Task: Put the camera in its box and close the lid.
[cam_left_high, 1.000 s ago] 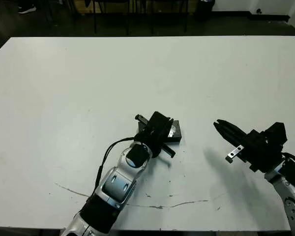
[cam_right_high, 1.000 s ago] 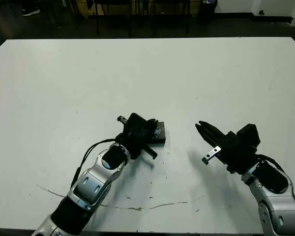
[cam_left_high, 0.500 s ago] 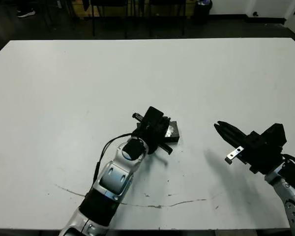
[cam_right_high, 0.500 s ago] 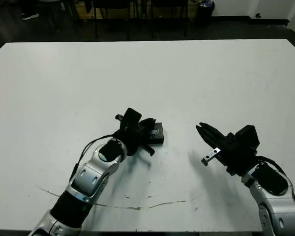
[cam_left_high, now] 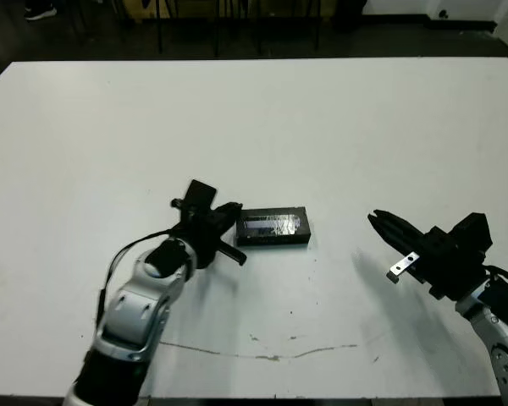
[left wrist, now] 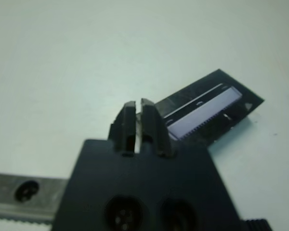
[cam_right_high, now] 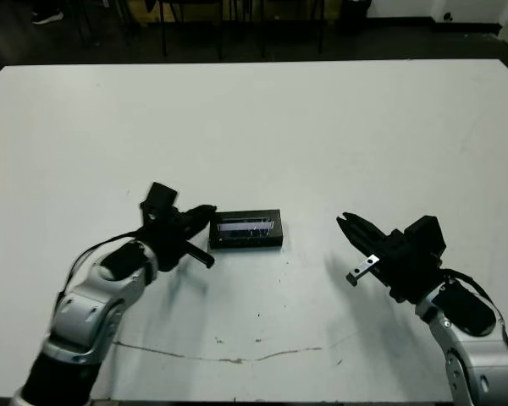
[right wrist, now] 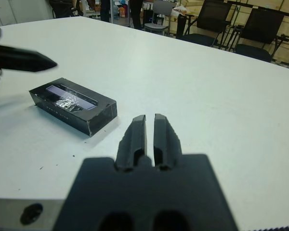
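Judging by how things lay, you had the task all but finished: the lid (cam_left_high: 273, 225) sat squarely on the box (right wrist: 98, 113), a closed black block at the middle of the frame on the white desk (cam_left_high: 339, 127), and no camera showed anywhere, so it was presumably inside. Your left claw (cam_left_high: 229, 211) sat just to the left of the block's short end, its fingers pinched together on nothing, apart from the box as far as could be told. Your right claw (cam_left_high: 379, 222) hung well to the right, likewise closed and empty. What remained, in my reading, was only to check that the lid was seated flush and to draw both arms clear.

The block was a shallow matte rectangle with crisp corners. A glossy silvery-grey strip ran along its top, catching crinkled highlights. The desk was smooth and scuffed with thin dark scratches near the lower edge.
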Available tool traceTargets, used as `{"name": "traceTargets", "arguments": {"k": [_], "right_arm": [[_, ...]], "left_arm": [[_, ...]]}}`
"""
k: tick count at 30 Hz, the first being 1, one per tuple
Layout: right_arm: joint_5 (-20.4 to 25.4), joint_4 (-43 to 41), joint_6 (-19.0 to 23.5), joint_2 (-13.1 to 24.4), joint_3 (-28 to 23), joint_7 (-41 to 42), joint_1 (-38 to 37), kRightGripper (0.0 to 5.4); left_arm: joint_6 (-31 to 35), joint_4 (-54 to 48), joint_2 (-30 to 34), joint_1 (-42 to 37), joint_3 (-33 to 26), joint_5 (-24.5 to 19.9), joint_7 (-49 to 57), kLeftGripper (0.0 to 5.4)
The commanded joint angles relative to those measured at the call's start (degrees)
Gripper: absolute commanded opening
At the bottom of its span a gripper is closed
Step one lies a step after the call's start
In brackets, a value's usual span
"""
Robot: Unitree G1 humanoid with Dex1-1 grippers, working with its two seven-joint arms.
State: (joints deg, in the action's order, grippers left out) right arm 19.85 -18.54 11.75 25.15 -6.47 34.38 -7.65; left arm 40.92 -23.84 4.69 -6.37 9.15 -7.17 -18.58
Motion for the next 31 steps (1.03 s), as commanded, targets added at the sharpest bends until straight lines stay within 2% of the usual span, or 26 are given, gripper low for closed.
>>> {"name": "traceTargets", "arguments": {"k": [1, 7, 10, 12, 14, 17, 21, 24, 26, 31], "right_arm": [[-0.3, 0.4, 0.2, -0.2, 0.0, -0.6, -0.7, 0.00], [0.9, 3.7, -3.5, -3.1, -0.5, -0.7, 0.5, 0.00], [0.1, 3.0, -3.6, -5.2, -0.5, -4.1, 1.0, 0.00], [-1.1, 0.8, -2.0, -7.1, 0.0, -8.3, 1.0, 0.00], [-2.6, -1.2, -0.3, -9.0, 1.0, -12.7, 1.1, 0.00], [-4.7, -0.3, -2.0, -12.0, 2.9, -15.9, 1.8, 0.00], [-6.5, 1.0, -4.9, -15.9, 4.6, -18.9, 2.4, 0.00], [-9.3, 3.4, -10.0, -18.1, 6.1, -20.5, 2.4, 0.00], [-10.7, 4.5, -12.2, -18.9, 7.0, -21.0, 2.3, 0.00], [-11.5, 3.3, -11.5, -17.9, 7.5, -20.2, 1.6, 0.00]], "left_arm": [[0.4, -3.8, 1.0, 2.3, -4.0, -3.4, -0.3, 0.01], [-3.6, -8.5, 0.4, 4.6, -12.7, -7.4, 2.6, 0.01], [-14.8, -6.7, 1.1, 7.9, -15.3, -5.7, 2.8, 0.01], [-23.7, -4.0, 1.1, 10.4, -16.4, -2.6, 4.3, 0.01], [-30.3, -1.3, 0.6, 12.6, -17.6, -1.4, 5.2, 0.01], [-35.6, 2.2, 0.6, 15.2, -19.5, -6.2, 1.8, 0.01], [-41.9, 5.0, 1.0, 17.6, -19.6, -9.5, -2.6, 0.01], [-46.8, 6.9, -0.8, 18.0, -18.5, -8.0, -1.2, 0.01], [-49.7, 8.8, -2.3, 17.4, -18.0, -5.4, 1.8, 0.01], [-51.1, 13.4, -3.5, 14.8, -17.4, -4.0, 5.5, 0.01]]}}
